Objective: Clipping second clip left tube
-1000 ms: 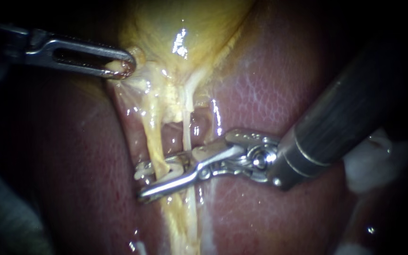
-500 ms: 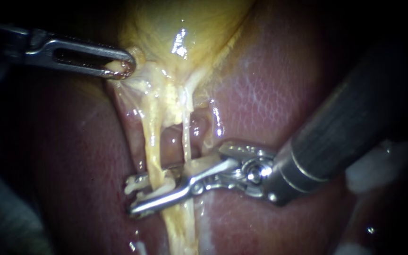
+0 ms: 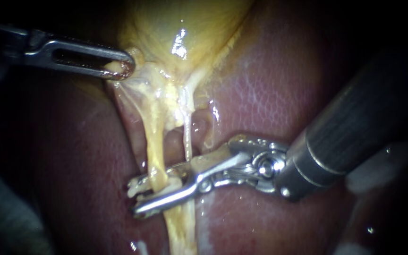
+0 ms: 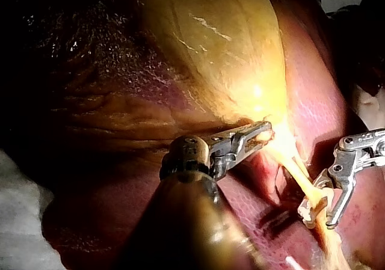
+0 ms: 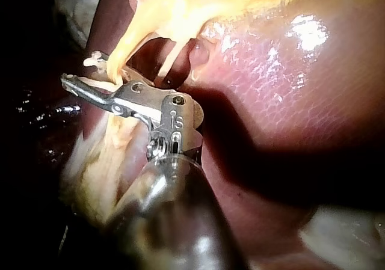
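Left tube runs from the gallbladder down over the liver, between the right instrument's parted jaws, which carry a clip; the left instrument grips gallbladder tissue; closing here risks catching the right tube, just beside the jaws' heel.

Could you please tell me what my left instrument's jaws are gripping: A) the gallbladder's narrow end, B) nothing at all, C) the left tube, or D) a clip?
A: the left instrument has its jaws pinched on pale tissue at the narrow end of the gallbladder.
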Controlling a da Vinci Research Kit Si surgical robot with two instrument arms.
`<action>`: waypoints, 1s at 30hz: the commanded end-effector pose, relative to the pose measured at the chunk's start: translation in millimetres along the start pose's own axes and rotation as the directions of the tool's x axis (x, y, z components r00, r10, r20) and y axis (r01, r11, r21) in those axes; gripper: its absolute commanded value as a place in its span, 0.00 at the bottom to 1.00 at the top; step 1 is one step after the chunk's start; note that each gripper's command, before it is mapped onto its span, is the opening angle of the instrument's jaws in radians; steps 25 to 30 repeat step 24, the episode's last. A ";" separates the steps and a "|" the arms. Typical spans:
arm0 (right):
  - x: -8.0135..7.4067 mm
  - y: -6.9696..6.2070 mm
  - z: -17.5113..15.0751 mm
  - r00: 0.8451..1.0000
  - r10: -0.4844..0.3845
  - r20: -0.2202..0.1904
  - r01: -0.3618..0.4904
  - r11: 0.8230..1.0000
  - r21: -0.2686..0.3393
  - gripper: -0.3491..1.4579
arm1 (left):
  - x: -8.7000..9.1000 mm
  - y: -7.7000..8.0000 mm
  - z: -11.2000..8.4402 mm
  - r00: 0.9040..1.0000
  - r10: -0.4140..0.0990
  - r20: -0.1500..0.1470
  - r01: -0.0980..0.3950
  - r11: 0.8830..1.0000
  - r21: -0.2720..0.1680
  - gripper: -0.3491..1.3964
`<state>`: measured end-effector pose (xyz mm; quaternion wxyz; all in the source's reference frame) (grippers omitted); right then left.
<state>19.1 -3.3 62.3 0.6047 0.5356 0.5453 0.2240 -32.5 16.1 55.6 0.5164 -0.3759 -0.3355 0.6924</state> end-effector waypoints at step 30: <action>-0.4 -0.2 0.0 1.000 0.005 -0.003 -0.005 1.000 -0.006 0.00 | 0.1 -0.1 0.0 1.000 0.000 0.000 0.000 1.000 0.000 0.00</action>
